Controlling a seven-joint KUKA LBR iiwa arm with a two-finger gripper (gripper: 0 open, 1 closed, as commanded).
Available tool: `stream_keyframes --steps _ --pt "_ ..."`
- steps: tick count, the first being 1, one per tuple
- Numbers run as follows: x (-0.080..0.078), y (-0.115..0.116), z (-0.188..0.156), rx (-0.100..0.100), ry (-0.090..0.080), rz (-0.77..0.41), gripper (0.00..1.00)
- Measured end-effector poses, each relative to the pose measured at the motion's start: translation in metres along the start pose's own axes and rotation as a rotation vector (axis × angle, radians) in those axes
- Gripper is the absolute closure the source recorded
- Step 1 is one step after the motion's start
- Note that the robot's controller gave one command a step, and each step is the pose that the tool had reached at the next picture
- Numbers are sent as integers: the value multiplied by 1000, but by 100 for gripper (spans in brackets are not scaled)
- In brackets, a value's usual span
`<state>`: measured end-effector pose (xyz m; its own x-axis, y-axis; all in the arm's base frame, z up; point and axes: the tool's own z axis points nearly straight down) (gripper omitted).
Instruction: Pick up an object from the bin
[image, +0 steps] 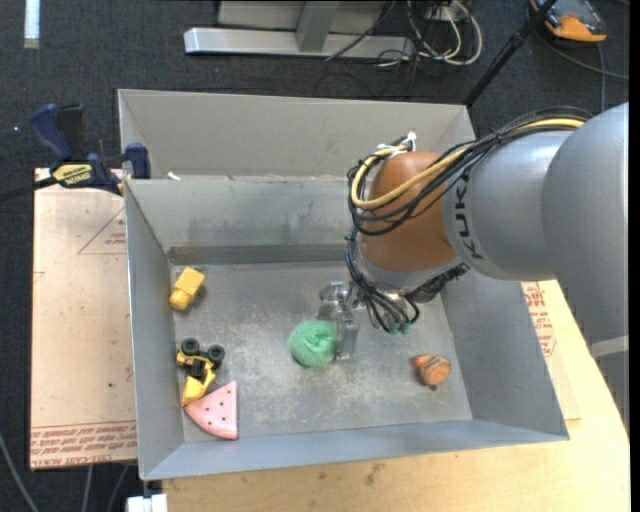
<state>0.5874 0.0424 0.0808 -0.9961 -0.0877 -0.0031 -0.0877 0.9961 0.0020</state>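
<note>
Green lump (314, 344): lies near the middle of the bin (250, 300) floor, alone, well apart from most other things. Looks soft and light, maybe cloth or foam, with a crumpled round shape and no hard edge. Probably gives under pressure, not fragile, not slippery either. Best taken across the thick middle, pressing down a little to catch enough material. Better not taken by the edge only, for risk of pulling out a thin fold and losing it on the lift. Claw (345, 338) low, close to the floor, just at the lump's side toward the view's right, seemingly touching it, more beside than over it. Open, closed or already gripping: cannot tell, much being hidden under wrist and cables. Small orange-brown piece (432, 370) further to the view's right, near but apart. Yellow block (187, 288), black-and-yellow toy (200, 362) and pink wedge (215, 410) far at the view's left, no obstacle.
</note>
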Motion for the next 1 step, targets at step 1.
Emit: stream_keyframes --steps 1 --pt "0 0 0 0 0 0 100"
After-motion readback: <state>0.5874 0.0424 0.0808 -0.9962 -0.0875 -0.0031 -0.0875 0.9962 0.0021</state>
